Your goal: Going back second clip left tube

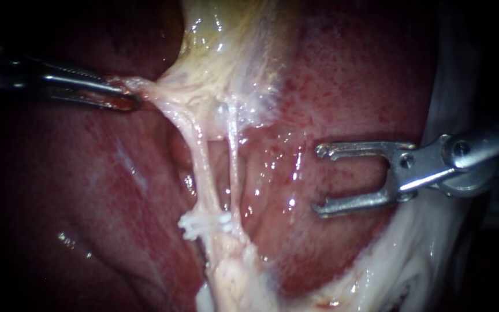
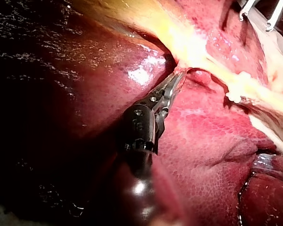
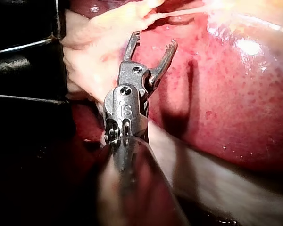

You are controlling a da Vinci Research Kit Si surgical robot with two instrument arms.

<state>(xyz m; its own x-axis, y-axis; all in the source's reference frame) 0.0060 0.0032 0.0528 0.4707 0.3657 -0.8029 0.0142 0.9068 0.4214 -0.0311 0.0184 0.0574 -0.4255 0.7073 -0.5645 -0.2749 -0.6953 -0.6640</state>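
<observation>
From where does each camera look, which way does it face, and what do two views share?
Endoscope view: close to the tissue, facing liver and clip; left instrument, shut on pale tissue, enters from left, open right instrument from right.
Left wrist view: on the left arm, looking along its shaft to its jaws, clip beyond.
Right wrist view: on the right arm, looking along its shaft to its open jaws, over liver.
Endoscope and left wrist views share the clip and both instruments.
</observation>
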